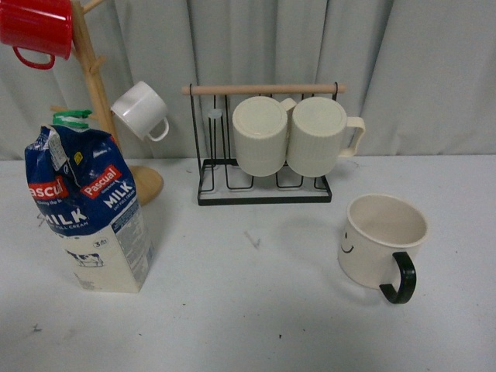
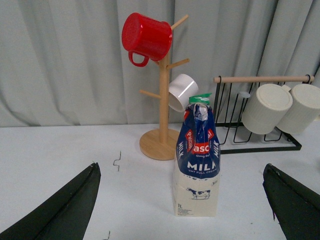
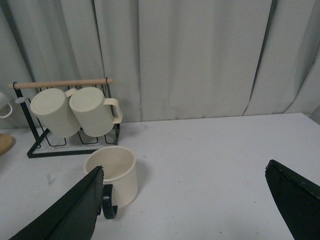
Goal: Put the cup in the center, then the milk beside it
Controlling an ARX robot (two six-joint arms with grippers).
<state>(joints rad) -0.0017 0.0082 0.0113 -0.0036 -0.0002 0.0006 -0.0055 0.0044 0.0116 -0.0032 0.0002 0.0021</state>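
Well apart, milk (image 1: 89, 217) left, cup (image 1: 384, 240) right

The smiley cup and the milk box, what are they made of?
The cup looks like ceramic: thick walls, a smooth and fairly dull cream surface, and a glossier black handle. It could also be heavy plastic. The milk carton looks like printed coated cardboard, because its folded top is creased and crumpled. Its green cap is probably plastic.

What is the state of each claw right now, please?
Left claw: open, holding nothing.
Right claw: open, holding nothing.
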